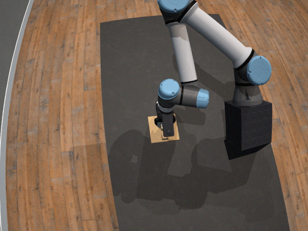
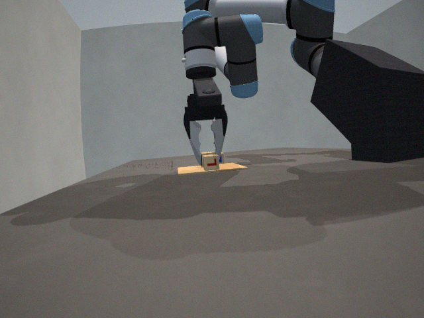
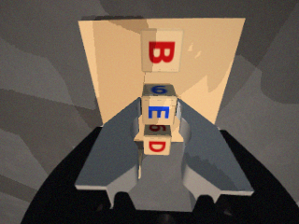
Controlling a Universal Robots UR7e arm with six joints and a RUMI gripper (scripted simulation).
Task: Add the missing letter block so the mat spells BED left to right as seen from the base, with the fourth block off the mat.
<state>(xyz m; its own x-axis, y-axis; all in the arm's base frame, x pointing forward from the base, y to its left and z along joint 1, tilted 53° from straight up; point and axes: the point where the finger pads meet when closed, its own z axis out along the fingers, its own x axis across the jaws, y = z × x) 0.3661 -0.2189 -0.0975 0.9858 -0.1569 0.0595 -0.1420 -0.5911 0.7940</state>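
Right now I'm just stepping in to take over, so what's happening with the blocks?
The gripper is shut on the E block, low over the tan mat, between the B block and the D block. All three letters line up in the wrist view, with a visible gap between B and E. No fourth block is in view.
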